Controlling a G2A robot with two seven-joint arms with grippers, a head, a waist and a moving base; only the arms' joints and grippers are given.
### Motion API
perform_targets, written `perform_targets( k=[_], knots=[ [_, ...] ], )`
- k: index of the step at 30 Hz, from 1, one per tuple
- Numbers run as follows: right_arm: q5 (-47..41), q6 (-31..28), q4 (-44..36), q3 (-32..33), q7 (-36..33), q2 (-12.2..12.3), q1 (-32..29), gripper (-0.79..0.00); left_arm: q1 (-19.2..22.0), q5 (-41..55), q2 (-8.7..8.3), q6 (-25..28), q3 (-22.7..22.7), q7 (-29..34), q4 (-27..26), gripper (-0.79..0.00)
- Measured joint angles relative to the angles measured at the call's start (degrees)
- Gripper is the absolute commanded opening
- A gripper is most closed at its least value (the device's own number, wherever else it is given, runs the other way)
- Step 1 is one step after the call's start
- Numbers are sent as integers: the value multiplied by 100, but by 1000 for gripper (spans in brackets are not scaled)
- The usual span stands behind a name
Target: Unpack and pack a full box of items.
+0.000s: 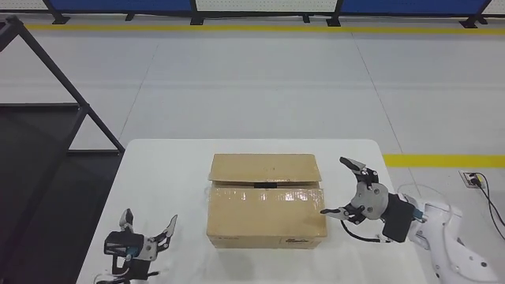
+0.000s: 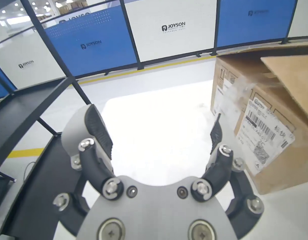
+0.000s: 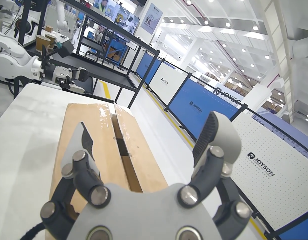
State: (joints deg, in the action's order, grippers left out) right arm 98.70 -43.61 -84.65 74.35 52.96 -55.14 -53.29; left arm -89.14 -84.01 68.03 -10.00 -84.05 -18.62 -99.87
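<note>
Cardboard box (image 1: 265,201) at middle of desk (image 1: 158,166), flaps nearly shut, contents hidden. Left gripper (image 1: 150,231) near front-left corner, jaws spread, well apart from box. Right gripper (image 1: 334,187) just beside box, jaws spread.

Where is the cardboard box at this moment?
In the top view the cardboard box stands in the middle of the white table, with the right gripper close beside one end and the left gripper farther off on the other side.

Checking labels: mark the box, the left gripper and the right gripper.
box (image 1: 266,213), top view, top face.
left gripper (image 1: 150,222), top view, between its jaws.
right gripper (image 1: 335,187), top view, between its jaws.
</note>
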Motion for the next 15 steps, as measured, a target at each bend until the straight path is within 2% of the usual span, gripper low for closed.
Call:
perform_targets(
  k=[3, 6, 15],
  knots=[
    [-14, 38, -41, 43, 19, 19, -90, 0, 231, -390, 42, -188, 282, -170, 316, 0],
    [-44, 44, -70, 73, -24, 34, -140, 0, 414, -695, 62, -320, 404, -76, 547, 0],
    [-105, 51, -96, 98, -106, 46, -189, 0, 411, -687, 61, -325, 401, -72, 548, 0]
  ],
)
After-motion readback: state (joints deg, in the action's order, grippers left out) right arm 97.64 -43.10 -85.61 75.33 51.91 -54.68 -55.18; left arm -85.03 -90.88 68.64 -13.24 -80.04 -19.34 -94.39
